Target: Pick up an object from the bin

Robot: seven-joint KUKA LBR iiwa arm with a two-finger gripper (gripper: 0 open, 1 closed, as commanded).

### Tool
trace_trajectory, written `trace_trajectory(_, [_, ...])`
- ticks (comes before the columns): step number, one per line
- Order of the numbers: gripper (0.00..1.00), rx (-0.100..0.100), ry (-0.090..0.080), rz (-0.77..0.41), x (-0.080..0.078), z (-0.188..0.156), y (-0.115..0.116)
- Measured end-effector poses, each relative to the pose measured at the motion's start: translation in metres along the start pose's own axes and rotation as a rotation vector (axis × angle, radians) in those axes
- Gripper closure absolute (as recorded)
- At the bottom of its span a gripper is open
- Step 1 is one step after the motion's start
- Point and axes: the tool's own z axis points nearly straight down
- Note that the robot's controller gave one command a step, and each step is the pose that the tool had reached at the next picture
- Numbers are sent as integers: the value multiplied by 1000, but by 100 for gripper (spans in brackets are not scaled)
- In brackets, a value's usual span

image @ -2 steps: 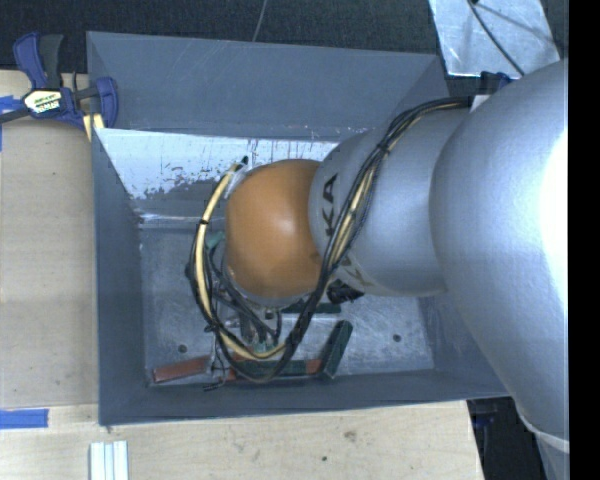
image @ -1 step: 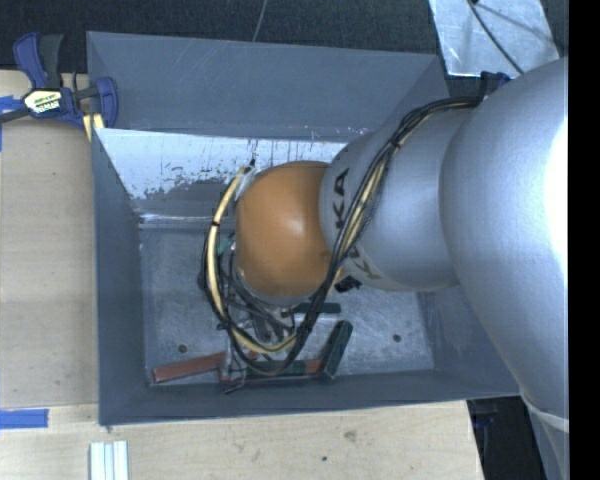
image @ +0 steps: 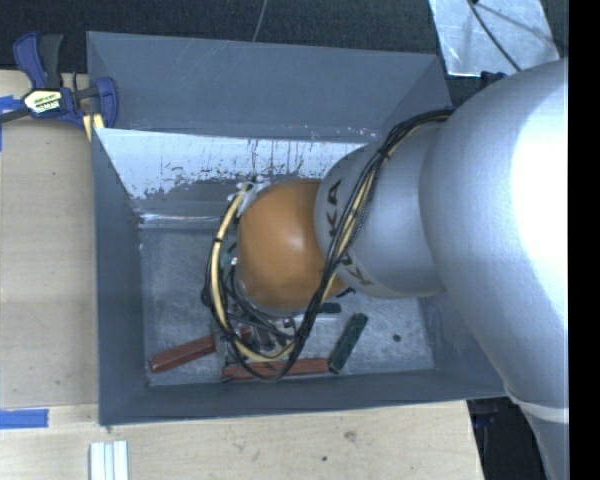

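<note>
The gripper (image: 255, 333) is low in the bin (image: 120, 298), under the arm's orange cover (image: 280, 243) and wires. I cannot tell if it is gripping or let go. By the near wall, 1 red-brown bar (image: 280, 369) lies right at the gripper. 1 red-brown stick (image: 183, 354) lies just left of it, and 1 dark green bar (image: 347, 342) just right. Farther back the far wall is scratched.

Two red-brown bars (image: 180, 354) — at least two dark-green bars (image: 346, 342)
</note>
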Motion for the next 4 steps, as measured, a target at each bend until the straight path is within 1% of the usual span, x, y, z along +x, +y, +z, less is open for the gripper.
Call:
trace_trajectory(1, [100,0,0,0,0,0,0])
trace_trajectory(2, [100,3,9,79,-13,-33,18])
trace_trajectory(3, [0,4,3,60,-6,-66,-58])
trace_trajectory(4, [0,2,4,58,-5,-66,-57])
